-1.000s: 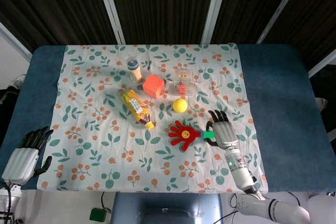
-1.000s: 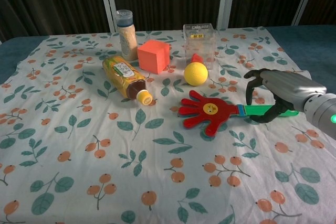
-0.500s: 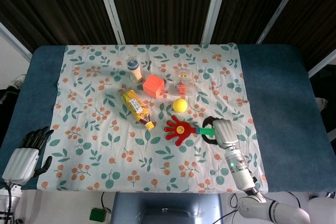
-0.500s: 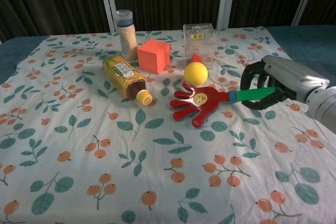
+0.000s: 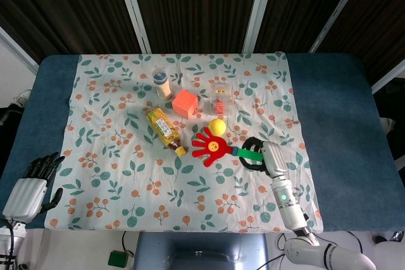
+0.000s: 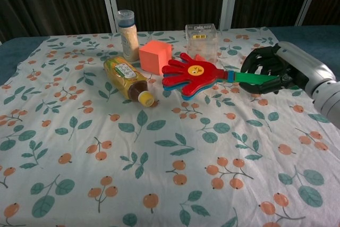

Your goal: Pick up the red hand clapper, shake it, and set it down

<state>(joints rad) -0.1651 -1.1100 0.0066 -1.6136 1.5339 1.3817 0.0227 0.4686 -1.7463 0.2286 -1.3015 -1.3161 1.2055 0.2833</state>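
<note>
Now the right hand [image 6: 276,70] grips the clapper [image 6: 194,75] by its green handle, holding it above the cloth [image 6: 159,158], before the cube [image 6: 155,56]. Left hand [image 5: 28,188] rests released.

You have one red hand clapper [image 5: 211,145] with a green handle, one yellow ball [image 5: 218,126], and one orange-red cube [image 5: 184,103]. There are two bottles: one amber drink bottle [image 5: 163,130] lying on its side with a yellow cap, and one small upright bottle [image 5: 162,85] with a dark lid. You also have one clear plastic box [image 5: 220,97] with something red inside. All sit on one floral cloth [image 5: 114,156] over one table [image 5: 329,131]. Two hands show: your right hand [image 5: 264,157] and your left hand [image 5: 28,188].
</note>
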